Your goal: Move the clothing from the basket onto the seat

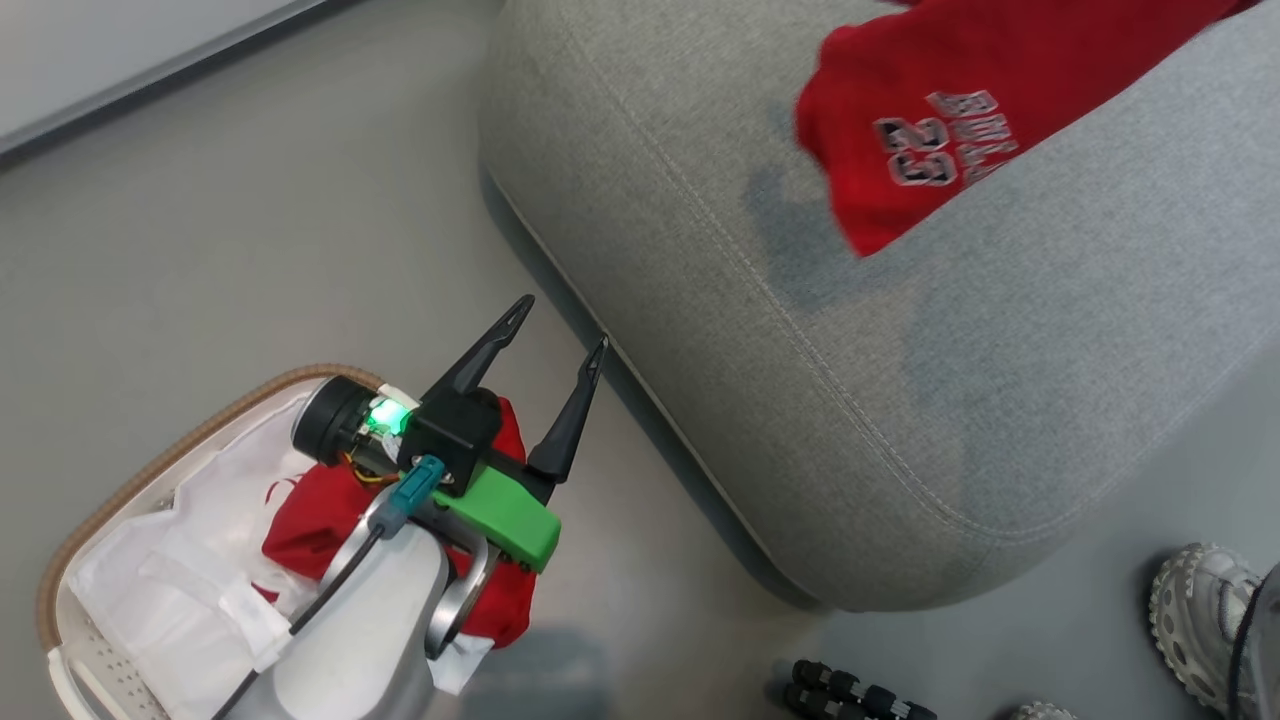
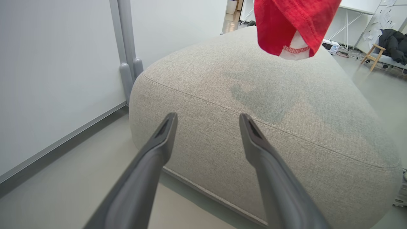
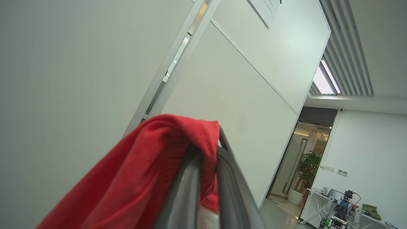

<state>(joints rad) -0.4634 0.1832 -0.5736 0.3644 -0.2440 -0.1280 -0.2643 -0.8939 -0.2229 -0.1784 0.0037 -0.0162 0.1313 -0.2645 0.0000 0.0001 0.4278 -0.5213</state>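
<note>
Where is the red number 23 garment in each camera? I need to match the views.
Head view: the garment, top right, over the seat.
Left wrist view: the garment, top centre, hanging above the seat.
Right wrist view: the garment, lower left, pinched in the shut right hand.
Shared landmark: the seat's stitched seam, in head and left wrist views.
</note>
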